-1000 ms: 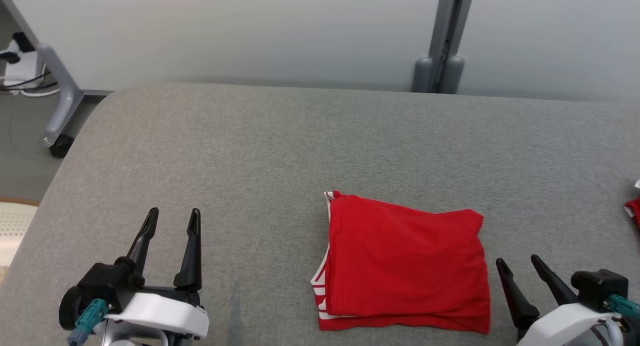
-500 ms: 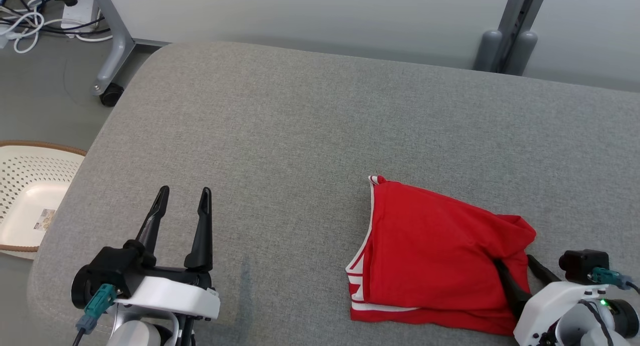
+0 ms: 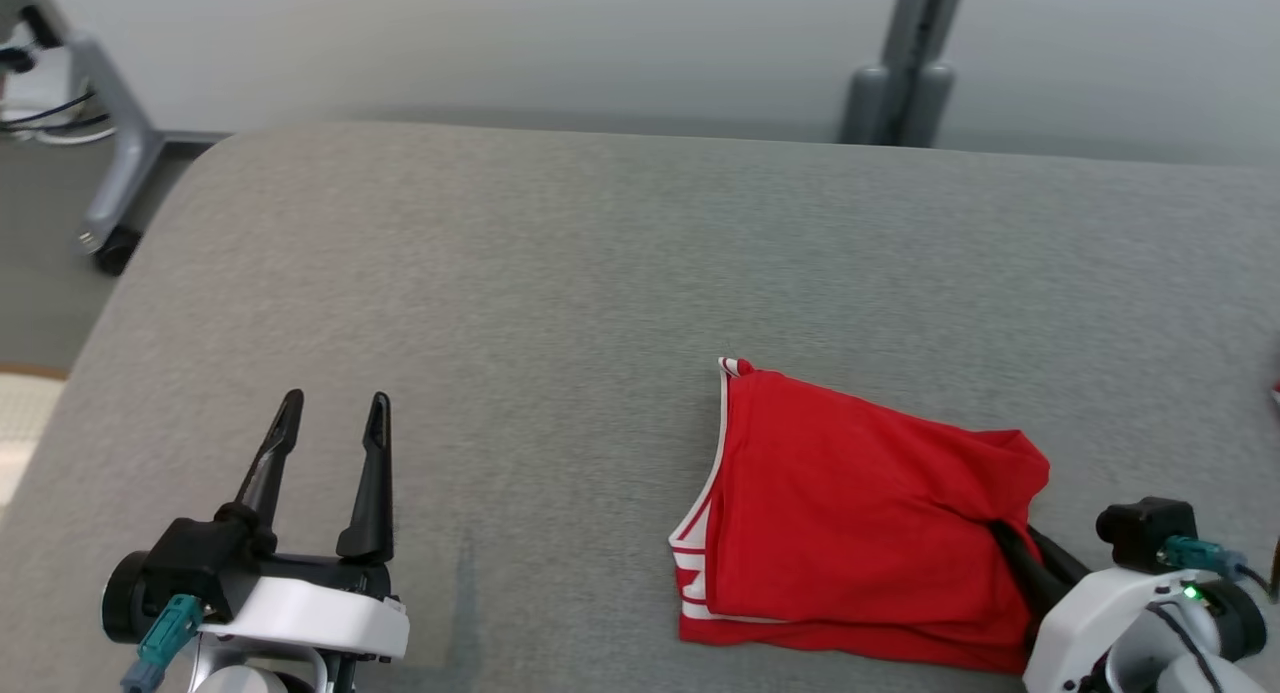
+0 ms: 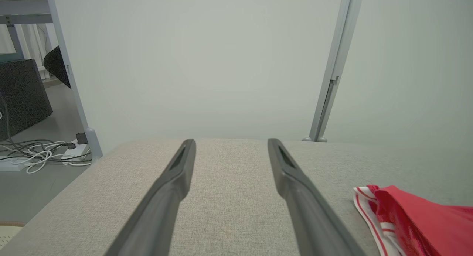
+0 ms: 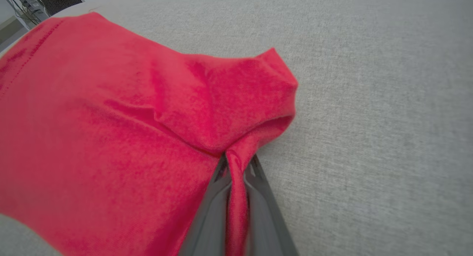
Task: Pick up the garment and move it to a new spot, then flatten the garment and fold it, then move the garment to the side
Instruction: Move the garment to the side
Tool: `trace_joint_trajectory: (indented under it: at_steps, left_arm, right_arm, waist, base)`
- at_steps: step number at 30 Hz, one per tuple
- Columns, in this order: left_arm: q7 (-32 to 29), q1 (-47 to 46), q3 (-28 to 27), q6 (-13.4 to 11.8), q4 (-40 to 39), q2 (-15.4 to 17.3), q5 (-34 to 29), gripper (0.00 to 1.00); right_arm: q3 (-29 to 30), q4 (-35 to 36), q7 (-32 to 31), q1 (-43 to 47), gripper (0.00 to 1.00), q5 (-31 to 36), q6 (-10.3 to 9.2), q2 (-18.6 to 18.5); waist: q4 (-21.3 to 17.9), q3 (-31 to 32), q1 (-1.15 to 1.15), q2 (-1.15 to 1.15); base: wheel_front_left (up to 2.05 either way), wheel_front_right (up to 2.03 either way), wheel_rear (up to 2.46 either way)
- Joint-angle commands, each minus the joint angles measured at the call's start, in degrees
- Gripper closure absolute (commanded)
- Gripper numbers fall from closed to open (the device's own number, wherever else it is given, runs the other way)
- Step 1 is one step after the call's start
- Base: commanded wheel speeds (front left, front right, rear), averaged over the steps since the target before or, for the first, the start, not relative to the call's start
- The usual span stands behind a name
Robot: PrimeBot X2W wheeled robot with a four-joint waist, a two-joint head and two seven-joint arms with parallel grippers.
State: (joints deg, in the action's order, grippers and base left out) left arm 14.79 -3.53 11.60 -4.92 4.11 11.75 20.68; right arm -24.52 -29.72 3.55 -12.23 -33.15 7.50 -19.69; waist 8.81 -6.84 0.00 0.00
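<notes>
The garment point(image 3: 850, 513) is red with white trim, folded into a rough rectangle on the grey padded table point(image 3: 600, 273), lying right of centre near the front edge. My right gripper point(image 3: 1010, 543) is shut on its right edge; in the right wrist view a pinched ridge of the garment point(image 5: 111, 130) runs between the two dark fingers of the right gripper point(image 5: 236, 163). My left gripper point(image 3: 330, 413) stands open at the lower left over bare table, well apart from the cloth. In the left wrist view the left gripper point(image 4: 229, 145) holds nothing, and the garment's point(image 4: 425, 219) striped corner shows at the right.
A grey post point(image 3: 900, 63) rises behind the table's far edge against a pale wall. At the far left a wheeled frame leg point(image 3: 110, 173) and cables stand on the floor. A pale basket rim point(image 3: 20, 413) shows past the table's left edge.
My right gripper slid onto the garment's right edge and shut on it, bunching the cloth there. The head camera has shifted. The left gripper stays open in place.
</notes>
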Motion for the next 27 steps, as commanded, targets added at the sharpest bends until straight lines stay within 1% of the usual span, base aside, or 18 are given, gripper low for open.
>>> trace_joint_trajectory:
  at_steps: [1, 6, 7, 12, 15, 17, 20, 27]
  left_arm:
    - [-0.23, 0.63, -0.34, -0.45, -0.7, 0.54, -0.48, 0.0]
    - [-1.06, 0.61, -0.67, -1.23, -3.22, 1.59, -0.79, 0.0]
    - [-1.06, 0.61, -0.67, -1.23, -3.22, 1.59, -0.79, 0.0]
    - [-2.09, -0.73, -0.28, -1.19, -5.14, 2.24, -1.13, 0.0]
    - [-3.05, -0.46, 0.02, -1.53, -6.01, 2.85, -1.68, 0.0]
    - [-3.81, -1.57, 0.37, -1.45, -6.98, 3.46, -2.29, 0.0]
    - [-5.12, -3.49, 1.08, -1.07, -8.74, 4.09, -3.05, 0.0]
    - [-7.56, -7.99, 2.06, -0.42, -12.39, 5.74, -4.75, 0.0]
  right_arm:
    - [-0.18, 0.87, 0.21, 0.07, 1.0, 0.53, -0.01, -1.46]
    - [-1.83, 4.56, -1.38, -2.28, 1.0, 2.17, -0.01, -6.53]
    - [-1.83, 4.56, -1.38, -2.28, 1.0, 2.17, -0.01, -6.53]
    - [-2.05, 5.91, -2.04, -7.68, 1.0, 2.35, -0.01, -10.37]
    - [-3.03, 4.79, -2.17, -12.53, 1.0, 2.23, -0.01, -11.06]
    - [-3.18, 3.53, -1.24, -16.06, 1.0, 1.74, -0.01, -11.96]
    - [-3.31, 1.57, -0.02, -20.43, 1.0, 0.89, -0.01, -13.88]
    - [-1.8, -3.83, 3.5, -28.75, 1.0, -1.81, -0.01, -20.74]
  waist:
    - [-4.35, 0.29, 0.0, 0.0]
    - [-11.14, -1.02, 0.0, 0.0]
    - [-11.14, -1.02, 0.0, 0.0]
    - [-16.69, -2.87, 0.0, 0.0]
    - [-19.73, -3.67, 0.0, 0.0]
    - [-20.73, -5.0, 0.0, 0.0]
    - [-21.16, -7.5, 0.0, 0.0]
    - [-20.33, -14.33, 0.0, 0.0]
  base:
    - [0.0, 0.0, 0.0]
    - [0.0, 0.0, 0.0]
    - [0.0, 0.0, 0.0]
    - [0.0, 0.0, 0.0]
    - [0.0, 0.0, 0.0]
    - [0.0, 0.0, 0.0]
    - [0.0, 0.0, 0.0]
    - [0.0, 0.0, 0.0]
